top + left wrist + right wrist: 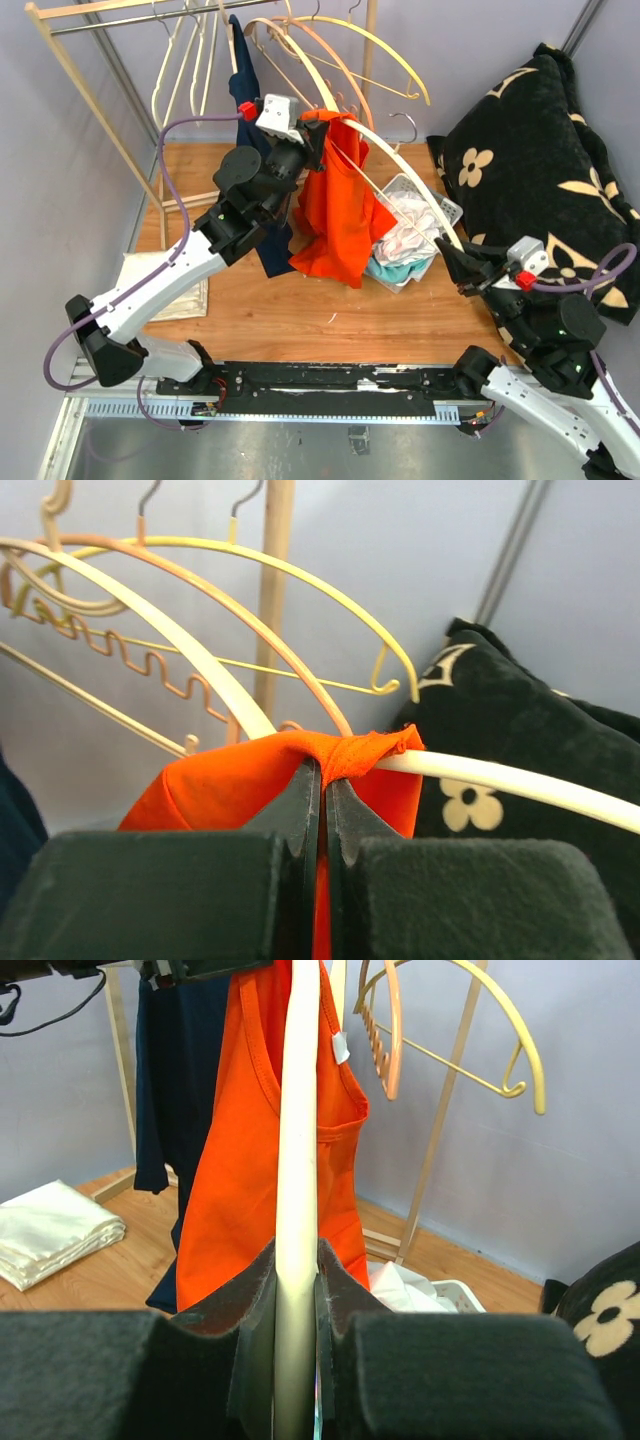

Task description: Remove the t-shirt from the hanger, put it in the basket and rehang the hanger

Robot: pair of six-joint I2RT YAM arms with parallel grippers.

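- The hanger (500, 778) is hidden at its shoulder by the t-shirt (230, 780) pinched in the left gripper (322, 770).
- The navy garment (245, 90) is partly masked by the left arm (215, 240).
- The basket (452, 210) contents are partly covered by the t-shirt.
- The right arm (560, 330) is cut off at the lower right edge.

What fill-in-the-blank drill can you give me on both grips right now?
1. The left pincer pinches the ____ t-shirt.
2. The right pincer is shut on the ____.
3. The white basket sits between the t-shirt and the black ____.
Missing: orange; hanger; pillow.
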